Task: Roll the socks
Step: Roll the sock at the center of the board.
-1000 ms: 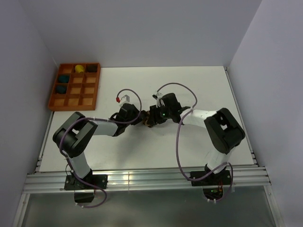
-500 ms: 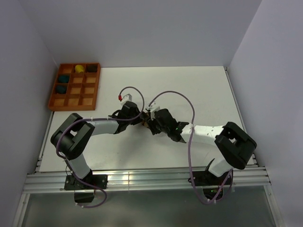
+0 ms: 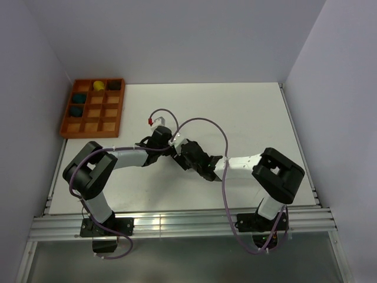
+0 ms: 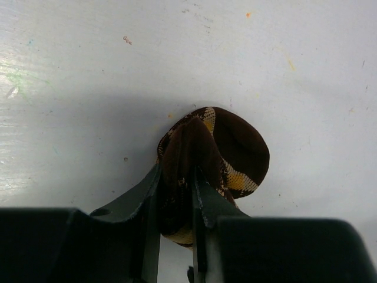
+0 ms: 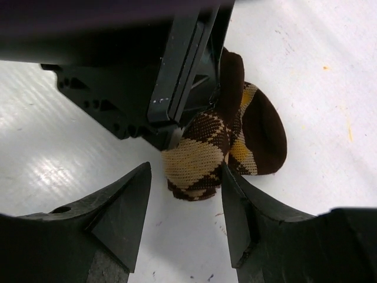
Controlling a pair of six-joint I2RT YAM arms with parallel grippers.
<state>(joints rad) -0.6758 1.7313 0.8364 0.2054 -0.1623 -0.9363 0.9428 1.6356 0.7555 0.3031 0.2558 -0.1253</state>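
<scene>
The socks (image 4: 227, 147) are a tight dark-brown and tan argyle roll lying on the white table (image 4: 88, 76). My left gripper (image 4: 177, 177) is shut on the near side of the roll, with fabric pinched between its fingers (image 4: 147, 197). In the right wrist view the socks (image 5: 200, 156) lie just ahead of my right gripper (image 5: 185, 177), which is open with its tips on either side of the roll's tan end. The left gripper (image 5: 177, 76) holds the roll from behind it. In the top view both grippers, left (image 3: 169, 147) and right (image 3: 180, 155), meet mid-table and hide the socks.
An orange compartment tray (image 3: 92, 121) stands at the back left of the table, holding two teal sock balls (image 3: 79, 98), a yellow one (image 3: 99, 86) and a dark one (image 3: 113, 85). Grey walls enclose the table (image 3: 253, 112) on three sides.
My right arm has swung round, and its gripper has turned almost on the spot. Its jaws have opened wider. The left gripper keeps its grip in place.
</scene>
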